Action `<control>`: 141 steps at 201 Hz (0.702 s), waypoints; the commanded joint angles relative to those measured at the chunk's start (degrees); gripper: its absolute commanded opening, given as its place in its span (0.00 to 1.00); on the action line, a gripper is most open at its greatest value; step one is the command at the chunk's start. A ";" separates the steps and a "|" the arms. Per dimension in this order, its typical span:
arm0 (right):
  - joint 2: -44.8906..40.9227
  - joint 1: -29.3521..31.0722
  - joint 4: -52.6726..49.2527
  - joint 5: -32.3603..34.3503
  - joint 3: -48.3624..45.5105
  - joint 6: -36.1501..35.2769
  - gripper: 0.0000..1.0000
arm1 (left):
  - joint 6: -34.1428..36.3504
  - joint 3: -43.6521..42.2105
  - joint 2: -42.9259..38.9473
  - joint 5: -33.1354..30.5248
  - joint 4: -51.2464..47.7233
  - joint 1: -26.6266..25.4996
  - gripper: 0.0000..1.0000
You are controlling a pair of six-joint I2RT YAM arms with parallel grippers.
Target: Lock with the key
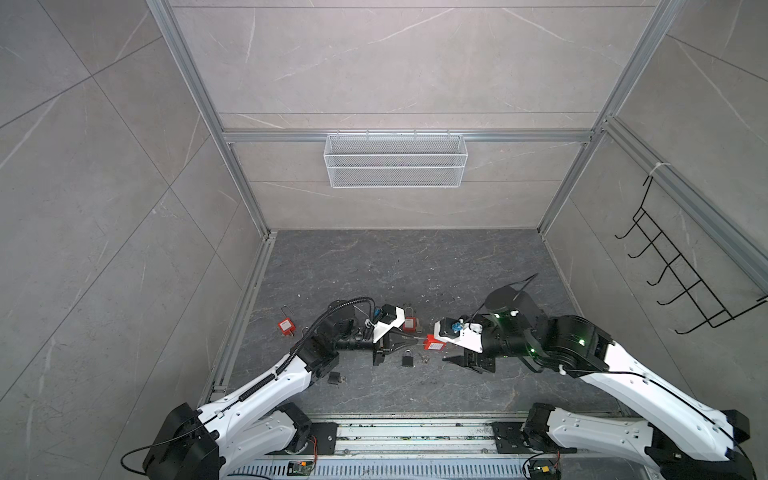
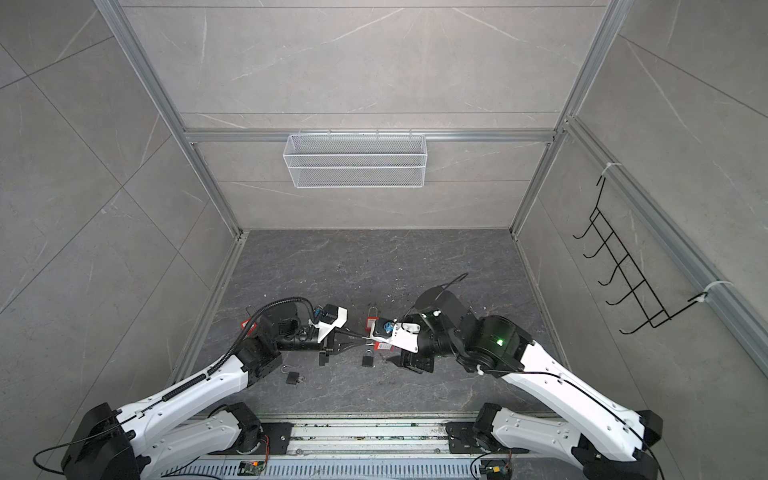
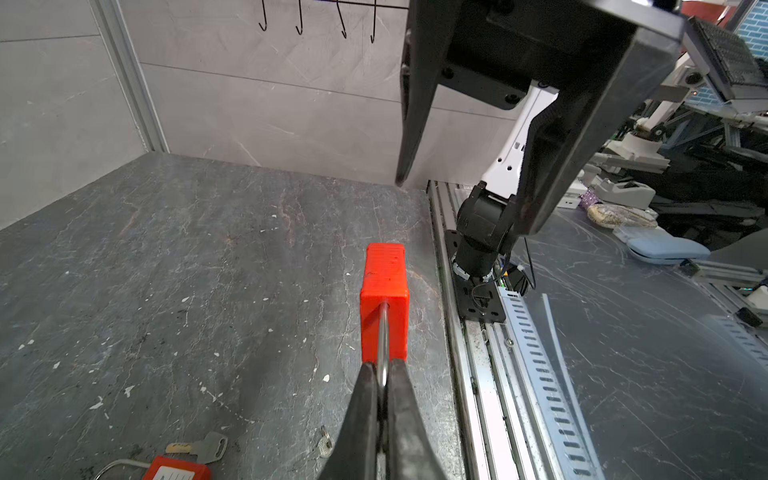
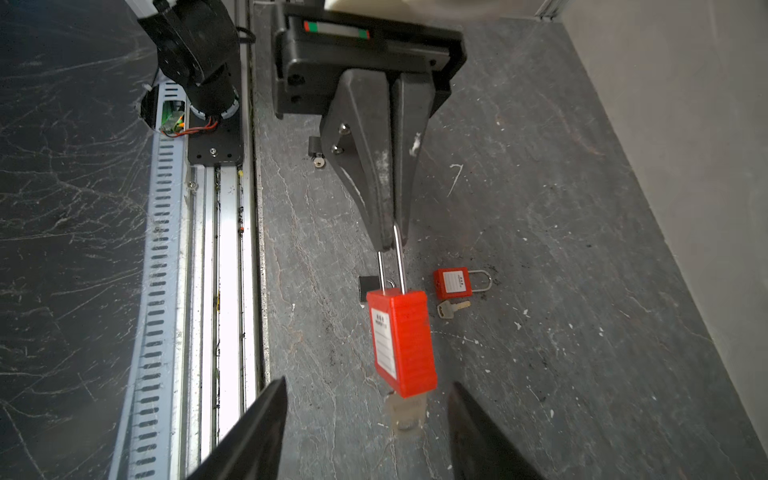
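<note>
- Red padlock (image 4: pixel 401 340) hangs in the air over the dark floor (image 4: pixel 561 291), in the middle between the two arms.
- In both top views the red padlock (image 1: pixel 432 344) (image 2: pixel 382 345) is the little red block between the two claws.
- The left claw (image 4: pixel 388 243) is squeezed tight on the silver loop of the red padlock. The red body sticks out past the tips.
- In the left wrist view the left claw (image 3: pixel 384 372) pinches the loop, and the red body points away from the camera.
- The right claw (image 4: pixel 369 383) is open wide. Its two black fingers stand on each side of the bottom end of the padlock, with a gap on both sides. It holds nothing.
- A key (image 4: pixel 405 409) shows just under the bottom of the red padlock. It is blurry, so I cannot tell how far in it sits. No claw grips it.
- A second red padlock (image 4: pixel 451 282) lies on the floor near the back, with a spare key (image 4: pixel 451 308) just beside it.
- A black padlock (image 1: pixel 408 358) lies on the floor near the tips of the left claw.
- Another black padlock (image 1: pixel 334 378) lies close to the left arm.
- A far red padlock (image 1: pixel 285 325) lies off to the left, near the side wall.
- A white mesh basket (image 1: pixel 395 160) hangs on the back wall, and a black hook rack (image 1: pixel 681 266) hangs on the right wall.
</note>
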 commanded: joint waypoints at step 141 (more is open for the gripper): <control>4.43 -12.98 -13.10 -8.60 2.05 3.99 0.39 | -0.50 5.91 0.15 4.19 1.27 -4.05 0.00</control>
